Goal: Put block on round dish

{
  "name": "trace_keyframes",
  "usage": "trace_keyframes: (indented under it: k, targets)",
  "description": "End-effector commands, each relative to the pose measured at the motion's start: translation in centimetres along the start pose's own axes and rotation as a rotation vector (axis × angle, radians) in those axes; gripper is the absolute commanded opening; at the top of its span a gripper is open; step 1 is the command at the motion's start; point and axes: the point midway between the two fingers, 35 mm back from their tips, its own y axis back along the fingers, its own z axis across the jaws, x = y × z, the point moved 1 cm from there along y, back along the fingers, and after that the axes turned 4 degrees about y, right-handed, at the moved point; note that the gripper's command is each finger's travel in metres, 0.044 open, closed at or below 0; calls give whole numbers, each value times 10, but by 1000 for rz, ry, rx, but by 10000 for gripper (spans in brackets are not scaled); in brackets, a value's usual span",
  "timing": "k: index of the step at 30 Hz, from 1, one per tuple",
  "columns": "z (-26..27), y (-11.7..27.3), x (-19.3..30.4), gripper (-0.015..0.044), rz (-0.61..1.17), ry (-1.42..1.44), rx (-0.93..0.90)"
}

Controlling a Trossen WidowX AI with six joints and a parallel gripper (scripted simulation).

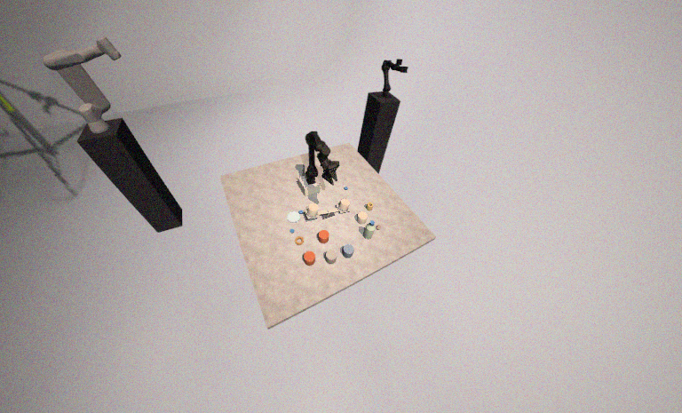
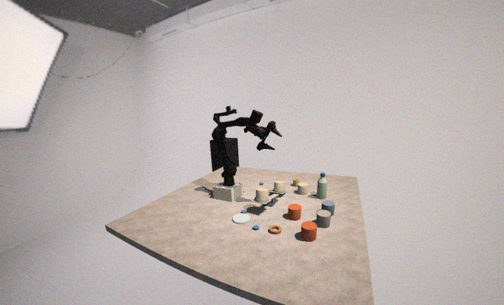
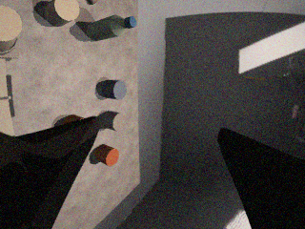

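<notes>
Two cream cups stand upside down on the small balance [image 1: 329,212]: the left cup [image 1: 313,210] [image 2: 261,195] at the end beside the dish, the right cup [image 1: 344,204] [image 2: 279,186] [image 3: 8,23] at the other end. In the exterior view the left cup's end stands off the table with a shadow below it; I cannot tell the tilt surely. The pale round dish [image 1: 293,217] [image 2: 241,218] lies left of the balance with nothing on it. No block shows. My gripper [image 1: 334,181] [image 2: 277,142] [image 3: 160,129] is open and empty, high above the table, clear of both cups.
A loose cream cylinder [image 1: 361,218] [image 2: 302,188] and green bottle [image 1: 368,232] [image 2: 322,187] stand right of the balance. Red cylinders [image 1: 323,236] [image 1: 309,258], a grey cylinder [image 1: 330,257] and a blue-grey one [image 1: 347,250] stand in front. Small blue pieces lie near the dish.
</notes>
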Motion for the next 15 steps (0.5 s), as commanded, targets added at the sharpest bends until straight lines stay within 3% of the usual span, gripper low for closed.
trace_keyframes:
  k: [1,15]
  targets:
    - [17,7,-4,440,15,-146,-26]
    - [73,25,-13,440,82,-617,-91]
